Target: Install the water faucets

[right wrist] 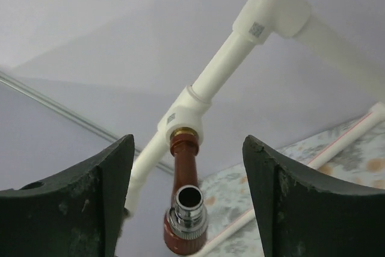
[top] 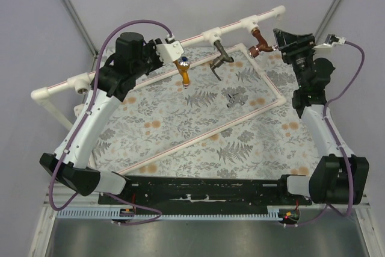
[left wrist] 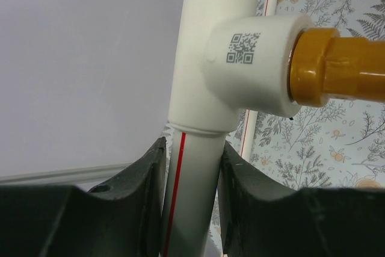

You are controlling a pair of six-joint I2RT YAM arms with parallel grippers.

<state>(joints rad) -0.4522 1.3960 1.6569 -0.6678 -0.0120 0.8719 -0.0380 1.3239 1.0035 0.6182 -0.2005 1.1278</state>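
Observation:
The reddish-brown faucet [top: 260, 43] hangs screwed into the right T-fitting of the white pipe frame [top: 120, 67]. In the right wrist view this faucet [right wrist: 186, 209] points its chrome mouth at the camera between my fingers, touching neither. My right gripper [top: 278, 40] [right wrist: 187, 142] is open just right of it. A golden-orange faucet [top: 184, 70] [left wrist: 343, 70] and a dark grey one [top: 222, 57] sit in their own fittings. A silver faucet [top: 235, 99] lies loose on the mat. My left gripper [top: 165, 50] [left wrist: 191, 161] is shut on the pipe [left wrist: 192, 191] below the orange faucet's T-fitting [left wrist: 234, 58].
A floral mat [top: 198, 142] covers the table. The frame's thin lower pipes [top: 198, 136] lie across it as a rectangle. An empty T-fitting [top: 80, 82] sits at the rail's left end. Grey tent walls and poles stand close behind the frame.

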